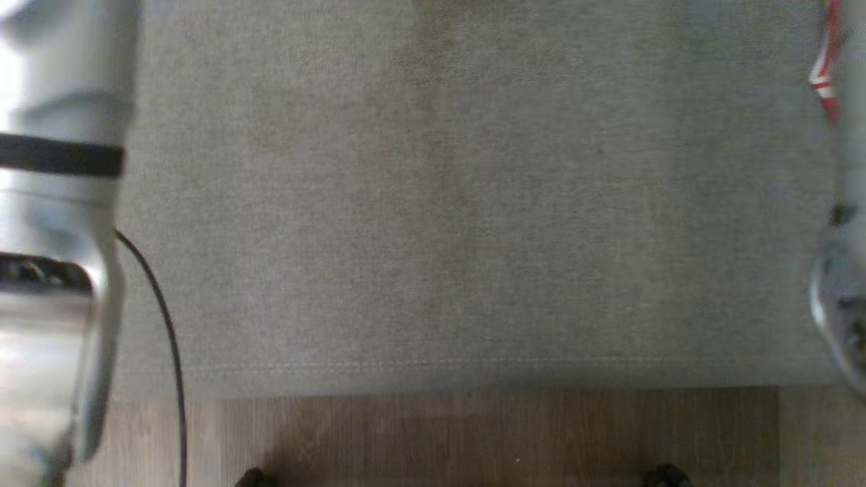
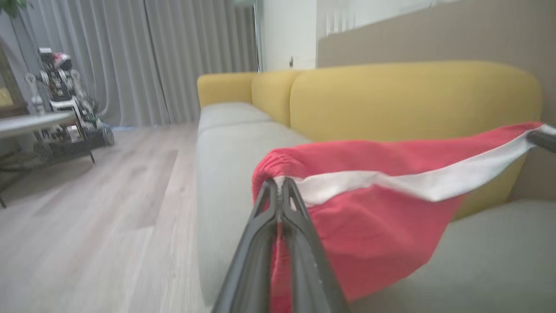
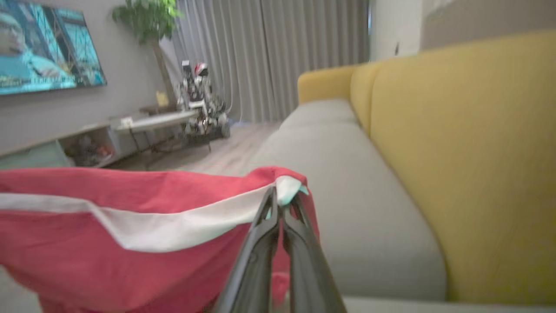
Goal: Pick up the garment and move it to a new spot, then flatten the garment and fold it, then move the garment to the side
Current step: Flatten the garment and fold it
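Red soft-knit garment (image 2: 369, 208) with a white band, hanging stretched between both grippers over the grey sofa seat (image 1: 433, 203). Left gripper (image 2: 280, 184): fingers (image 2: 254, 248) pressed together, clamped on the gathered red edge right at the white band, centre of the left wrist view. Cloth runs from there to the right edge of that frame and sags in a belly below. Right gripper (image 3: 280, 201): fingers (image 3: 256, 256) together too, pinching the end of the white band at centre frame, cloth spreading off to the lower left. Head view: scrap of red and white at the upper right edge, pale forearm (image 1: 54, 270) down the left side, bare cushion between, wood floor (image 1: 473, 433) along the bottom. Yellow backrest (image 2: 391, 100) behind the cloth. Handling, judged: light, soft, floppy, so it droops wherever unsupported and bunches at each pinch; not fragile, not slippery. Best hold looks like the banded hem at its two ends, which should give a taut top edge for laying flat.
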### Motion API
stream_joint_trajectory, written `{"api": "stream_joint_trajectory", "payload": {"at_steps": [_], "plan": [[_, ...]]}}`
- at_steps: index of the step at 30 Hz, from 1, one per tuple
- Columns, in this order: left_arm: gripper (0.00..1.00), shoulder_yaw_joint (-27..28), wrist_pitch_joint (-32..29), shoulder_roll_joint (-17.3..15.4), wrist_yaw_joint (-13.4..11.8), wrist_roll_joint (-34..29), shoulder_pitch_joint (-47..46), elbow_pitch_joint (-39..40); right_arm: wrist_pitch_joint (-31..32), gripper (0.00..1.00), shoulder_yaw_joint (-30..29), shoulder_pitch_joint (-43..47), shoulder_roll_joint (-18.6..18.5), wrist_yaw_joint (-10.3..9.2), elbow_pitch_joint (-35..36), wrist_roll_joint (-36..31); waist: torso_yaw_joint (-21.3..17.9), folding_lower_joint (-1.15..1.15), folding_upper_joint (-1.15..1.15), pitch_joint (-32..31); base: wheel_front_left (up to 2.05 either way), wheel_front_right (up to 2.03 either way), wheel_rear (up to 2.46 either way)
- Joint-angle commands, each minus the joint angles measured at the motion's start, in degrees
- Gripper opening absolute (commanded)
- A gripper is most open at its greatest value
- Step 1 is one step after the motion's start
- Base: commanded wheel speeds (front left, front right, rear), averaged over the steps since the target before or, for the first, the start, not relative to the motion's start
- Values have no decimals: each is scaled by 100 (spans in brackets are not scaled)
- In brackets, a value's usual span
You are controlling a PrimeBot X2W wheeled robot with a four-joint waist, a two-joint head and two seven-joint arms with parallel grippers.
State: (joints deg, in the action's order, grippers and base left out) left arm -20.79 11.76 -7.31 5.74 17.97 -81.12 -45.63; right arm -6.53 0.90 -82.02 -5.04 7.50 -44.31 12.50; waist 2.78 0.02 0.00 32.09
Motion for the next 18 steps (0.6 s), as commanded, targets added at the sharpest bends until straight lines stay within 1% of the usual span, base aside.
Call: {"api": "stream_joint_trajectory", "payload": {"at_steps": [1,4,5,9,13,14,15,18], "plan": [[0,12,152,-169,42,18,38,-89,-42,0,294,178,214,-1,-132,147,126,-2,0,132,0,0,0],[0,-161,269,-82,92,-19,393,-442,32,0,696,540,214,-1,-660,240,178,-2,0,112,0,0,0],[0,-161,269,-82,92,-19,393,-442,32,0,696,540,214,-1,-660,240,178,-2,0,112,0,0,0],[0,-417,313,-58,141,-69,940,-758,198,0,1170,916,163,-1,-1134,332,240,-2,0,-59,0,0,0],[0,-649,321,-80,166,-38,1513,-827,369,0,1560,1116,-102,-1,-1380,460,299,-2,0,-302,0,0,0],[0,-812,321,-117,170,-38,1806,-805,485,0,1787,1214,-218,-1,-1446,563,318,-2,0,-450,0,0,0],[0,-812,321,-117,170,-38,1806,-805,485,0,1787,1214,-218,-1,-1446,563,318,-2,0,-450,0,0,0],[0,-1084,322,-185,172,13,2196,-779,734,0,2227,1381,-425,-1,-1478,732,334,-2,0,-679,0,0,0]]}}
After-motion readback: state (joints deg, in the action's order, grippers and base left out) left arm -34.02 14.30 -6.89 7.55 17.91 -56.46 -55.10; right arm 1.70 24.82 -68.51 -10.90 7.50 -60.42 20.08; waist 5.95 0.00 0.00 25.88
